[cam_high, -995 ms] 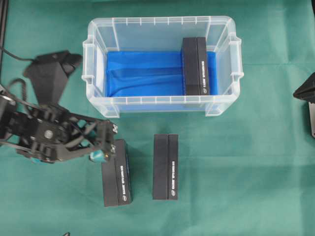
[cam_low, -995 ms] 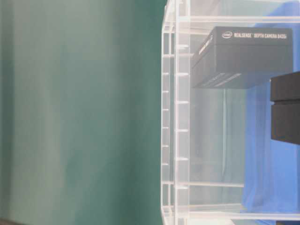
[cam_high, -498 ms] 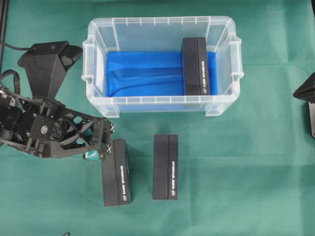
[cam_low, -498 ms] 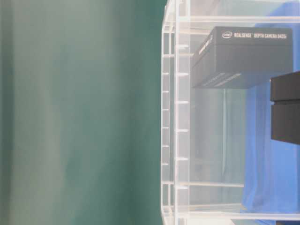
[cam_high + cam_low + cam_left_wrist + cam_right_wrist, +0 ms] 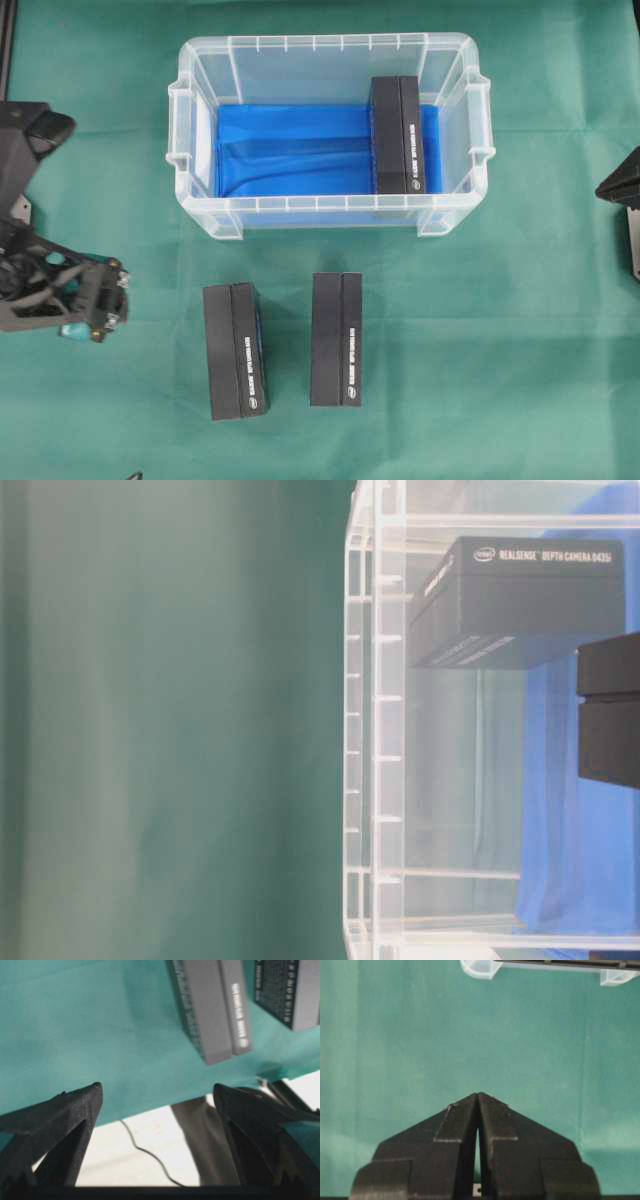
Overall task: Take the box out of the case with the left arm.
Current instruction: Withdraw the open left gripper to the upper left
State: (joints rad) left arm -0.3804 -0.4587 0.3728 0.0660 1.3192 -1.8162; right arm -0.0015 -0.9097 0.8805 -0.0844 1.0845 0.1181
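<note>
the left gripper [image 5: 95, 305] was seen released and empty at the left edge of the cloth [image 5: 500, 350], its jaws spread wide in the wrist view with only cloth between them. it was moving away to the left from the left box, well apart from the case [image 5: 200, 150], which suggested the taking out of a box had been finished. the right gripper [image 5: 478, 1097] was seen clenched with nothing between its tips, hung over bare cloth near the case's corner. one box [image 5: 397, 134] was left inside the case, laid on the blue lining [image 5: 290, 150] against the right wall. two more boxes, the left one [image 5: 234, 350] and the right one [image 5: 336, 338], were laid side by side on the cloth in front of the case, apart from each other.
</note>
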